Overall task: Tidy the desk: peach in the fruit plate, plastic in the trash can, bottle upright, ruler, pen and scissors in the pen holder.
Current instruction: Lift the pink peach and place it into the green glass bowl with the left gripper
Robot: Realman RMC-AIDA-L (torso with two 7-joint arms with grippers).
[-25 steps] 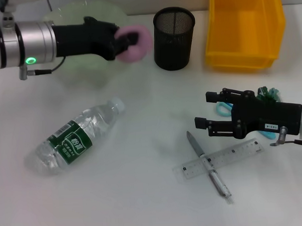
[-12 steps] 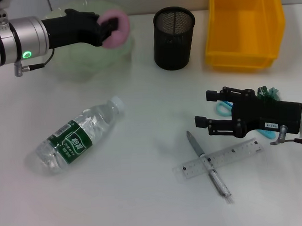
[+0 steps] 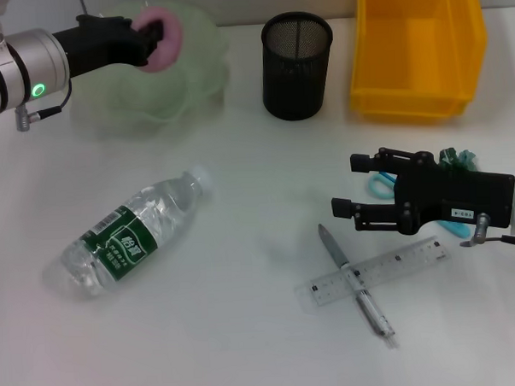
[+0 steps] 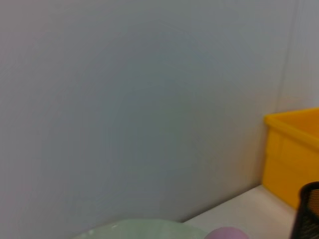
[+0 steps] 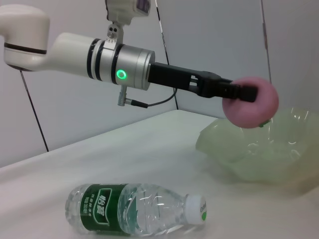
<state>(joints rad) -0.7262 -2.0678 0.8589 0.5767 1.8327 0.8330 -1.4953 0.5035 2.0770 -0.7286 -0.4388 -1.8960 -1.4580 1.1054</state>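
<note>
Head view first: the left gripper [image 3: 148, 37] reaches out over the pale green translucent fruit plate [image 3: 197, 84] at the far left of the white desk [image 3: 247, 347], its black fingers clamped on the round pink peach [image 3: 167, 45]. From the right wrist view the peach [image 5: 250, 102] hangs above the plate [image 5: 259, 159], clear of the plate's rim, with the fingertips [image 5: 244, 93] pinching its side.

Nearer the middle, the clear plastic water bottle with the green label [image 3: 127, 237] lies on its side, cap pointing toward the far edge. The black mesh pen holder [image 3: 296, 65] stands upright beside the plate, and the yellow plastic bin [image 3: 418, 53] sits just to its right.

Over on the right, the right gripper [image 3: 347, 189] hovers low above the desk with its fingers apart, holding nothing. Just beside it lie the transparent plastic ruler [image 3: 376, 275] and the grey pen [image 3: 356, 293], crossed over one another. The teal-handled scissors [image 3: 378, 184] peek out from behind the gripper body, mostly hidden.
</note>
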